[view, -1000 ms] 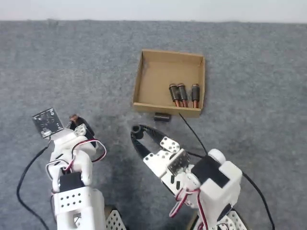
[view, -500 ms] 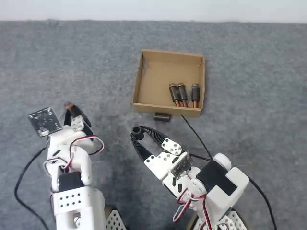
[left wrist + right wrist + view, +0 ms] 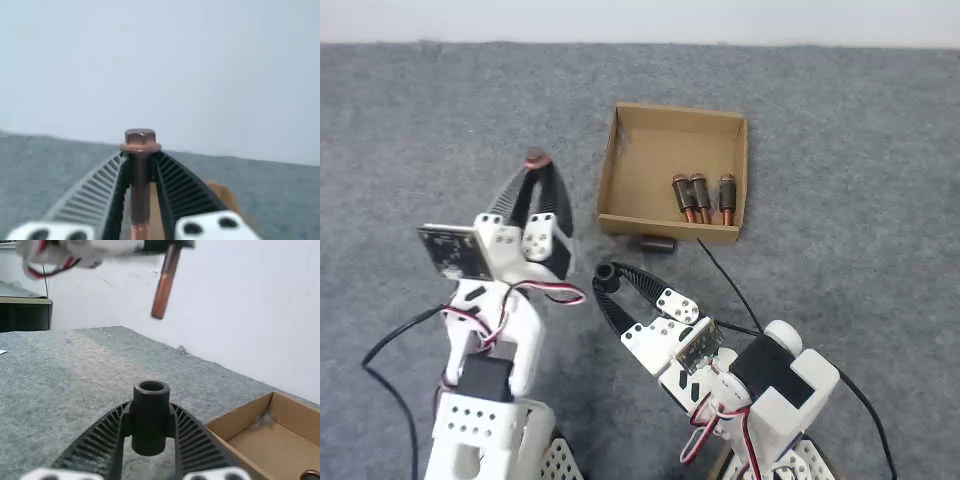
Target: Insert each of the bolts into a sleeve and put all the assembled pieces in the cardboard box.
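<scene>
My left gripper [image 3: 534, 168] is shut on a copper bolt [image 3: 534, 157], head up, left of the cardboard box [image 3: 618, 170]. In the left wrist view the bolt [image 3: 139, 170] stands upright between the fingers [image 3: 107, 185]. My right gripper [image 3: 607, 274] is shut on a black sleeve [image 3: 605, 271], held upright with its bore facing up [image 3: 150, 415]. In the right wrist view the bolt's shank [image 3: 165, 282] hangs above the sleeve, apart from it. Three assembled pieces [image 3: 701, 198] lie in the box. One loose sleeve [image 3: 658, 243] lies on the carpet at the box's front wall.
Grey carpet [image 3: 840, 150] covers the table. A black cable [image 3: 725, 280] runs from the box's front wall back toward the right arm. A white wall [image 3: 640, 20] bounds the far edge. The box's corner [image 3: 272, 412] stands just beyond the held sleeve.
My left arm has swung the bolt away from the near left, forward and right, toward the box and the right gripper. The right arm shifted slightly earlier and now holds still.
</scene>
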